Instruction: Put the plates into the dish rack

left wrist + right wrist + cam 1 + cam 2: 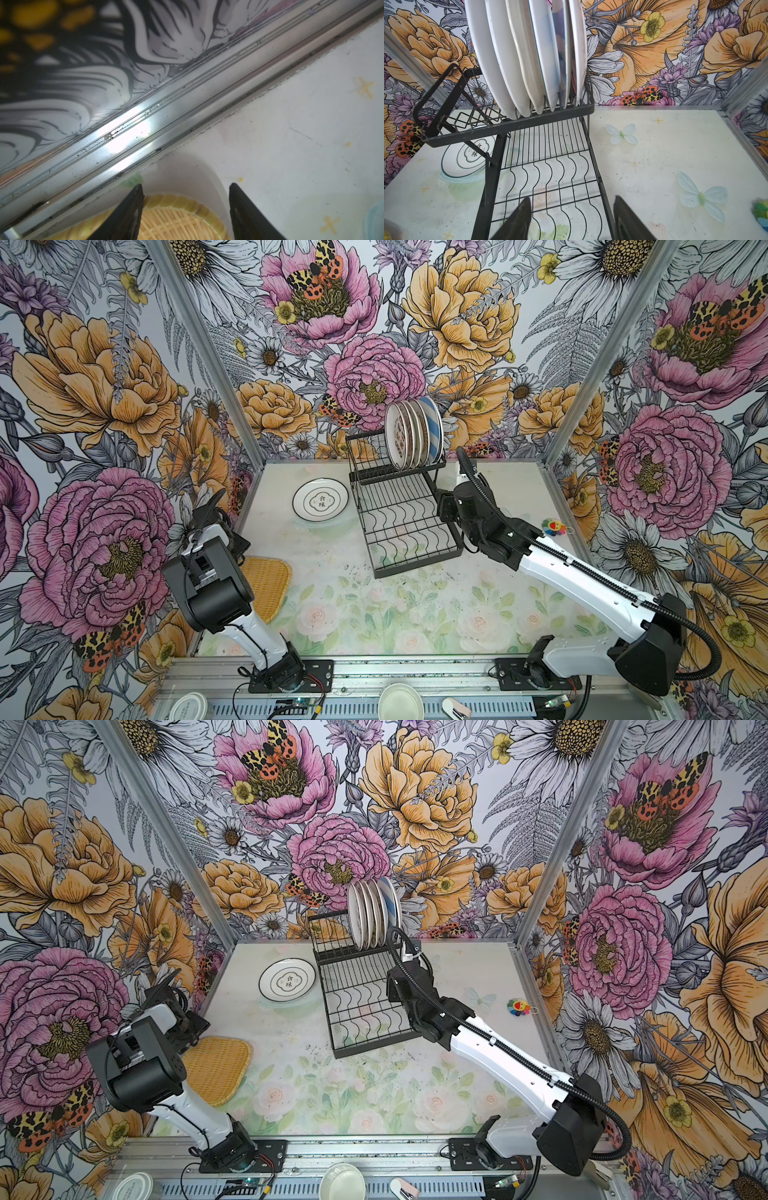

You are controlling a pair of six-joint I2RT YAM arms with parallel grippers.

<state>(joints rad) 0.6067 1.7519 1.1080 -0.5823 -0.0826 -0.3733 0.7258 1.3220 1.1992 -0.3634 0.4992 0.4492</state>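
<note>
Enclosure and work surface. A pale tabletop [415, 597] printed with faint roses and butterflies was closed in on three sides by walls [104, 385] papered with large pink and orange flowers. An aluminium rail [145, 133] ran along the foot of the wall. All places below are given from the black wire dish rack [405, 522], which stood towards the back of the tabletop, just right of centre.

Far left of the rack and nearer the camera, the left gripper [185, 185] stood with its jaws apart and nothing between them. It was close to the aluminium rail and over a rounded corner of the yellow woven tray [266, 585], which lay flat. Whether it touched the tray cannot be told.

Just left of the rack's upper tier, a white plate [320, 500] with Chinese characters lay face up on a pale greenish plate [471, 179].

On the rack's raised upper tier, a row of plates [409, 435] stood on edge at the right end. The blue-and-white striped plate [432, 431] was among the rightmost. The wavy-wired lower tier held nothing.

At the rack's right edge, the right gripper [572, 197] also had its jaws apart and empty. In the right wrist view the lower tier's side rail ran between its fingers, and contact cannot be told.

Well right of the rack lay a small multicoloured toy [555, 527].
</note>
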